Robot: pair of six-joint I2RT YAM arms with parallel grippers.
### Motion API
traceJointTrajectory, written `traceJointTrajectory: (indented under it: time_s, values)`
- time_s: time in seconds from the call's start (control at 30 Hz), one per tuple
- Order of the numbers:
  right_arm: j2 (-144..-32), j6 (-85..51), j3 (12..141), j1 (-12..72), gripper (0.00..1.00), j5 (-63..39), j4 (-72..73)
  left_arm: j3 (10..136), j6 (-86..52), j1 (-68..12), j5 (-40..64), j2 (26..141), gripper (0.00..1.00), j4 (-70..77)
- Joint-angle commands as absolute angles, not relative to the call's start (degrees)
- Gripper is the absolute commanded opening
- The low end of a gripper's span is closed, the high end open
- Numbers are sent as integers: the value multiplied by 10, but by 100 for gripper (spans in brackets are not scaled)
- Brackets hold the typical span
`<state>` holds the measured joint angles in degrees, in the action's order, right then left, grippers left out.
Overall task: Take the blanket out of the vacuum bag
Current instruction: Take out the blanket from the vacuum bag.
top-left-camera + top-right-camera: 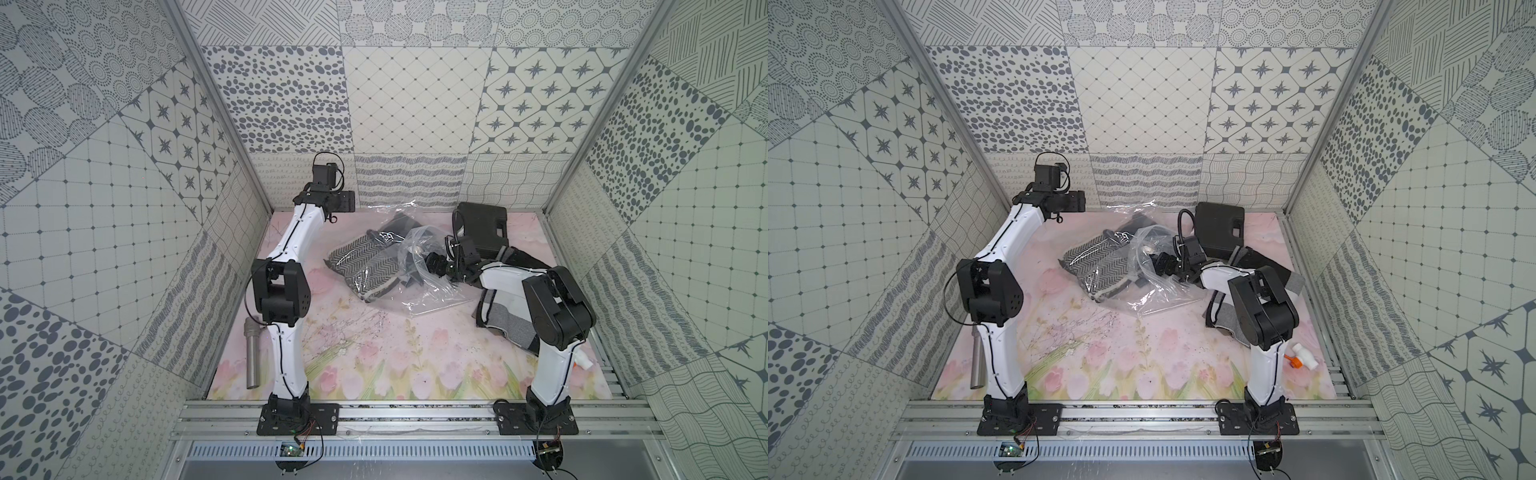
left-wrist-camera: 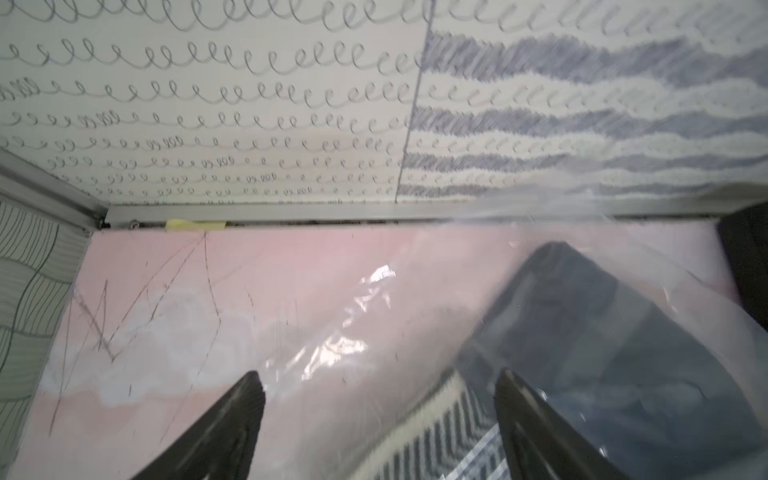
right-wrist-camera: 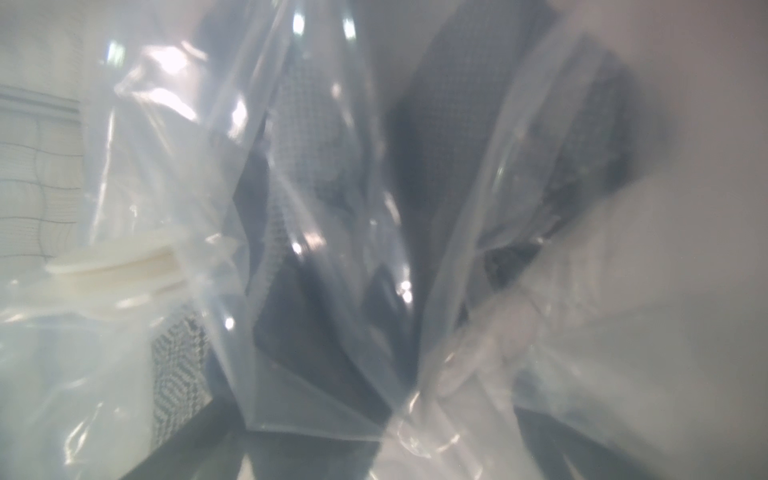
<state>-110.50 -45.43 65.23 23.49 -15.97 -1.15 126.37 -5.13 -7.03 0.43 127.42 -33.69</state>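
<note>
Left wrist view: left gripper [image 2: 379,374] jaws spread, nothing held, above bag [image 2: 332,345] w/ blanket [image 2: 436,436] inside, mid table [image 1: 374,353]. Jaws of right gripper [image 1: 428,264] apart amid loose plastic. Advised: bag's far end to be pinned, blanket alone gripped, drawn out slowly.

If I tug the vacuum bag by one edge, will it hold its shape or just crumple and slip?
Probably floppy: the vacuum bag lies crinkled and folded, so it should crumple rather than lift flat. Likely slippery too: its film shows glossy glare. The folded blanket inside looks bulky, so it may drag along.
</note>
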Motion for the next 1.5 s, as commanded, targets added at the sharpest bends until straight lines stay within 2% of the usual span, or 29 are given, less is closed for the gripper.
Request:
traceJointTrajectory:
  time_s: [0.0,0.07,0.13,0.27,0.4,0.7,0.9,1.0,1.13,1.27,1.37,1.47]
  values:
    - [-1110,-468,636,229,99,-167,-9,1461,-94,-38,137,1419,88,-607]
    - [-1114,-467,641,227,99,-173,-12,1450,-88,-39,183,1421,89,-622]
    - [-1118,-467,642,226,99,-175,-9,1388,-68,-40,215,1395,93,-603]
    - [-1135,-466,654,226,99,-193,-7,1273,30,-40,163,1346,93,-546]
    - [-1142,-471,652,225,99,-198,4,1241,110,-32,144,1347,93,-531]
    - [-1156,-468,662,222,99,-209,-1,1218,135,-36,121,1362,91,-505]
    - [-1159,-470,661,220,99,-214,0,1221,127,-52,30,1400,86,-482]
    - [-1153,-466,658,215,99,-214,-3,1228,109,-53,8,1419,80,-469]
    - [-1151,-466,649,207,99,-216,-1,1243,108,-52,3,1443,66,-475]
    - [-1154,-467,650,204,99,-220,0,1244,104,-51,17,1459,34,-480]
    - [-1158,-470,651,202,99,-227,4,1235,95,-50,18,1463,1,-476]
    - [-1159,-470,655,201,99,-228,2,1227,87,-48,20,1452,0,-467]
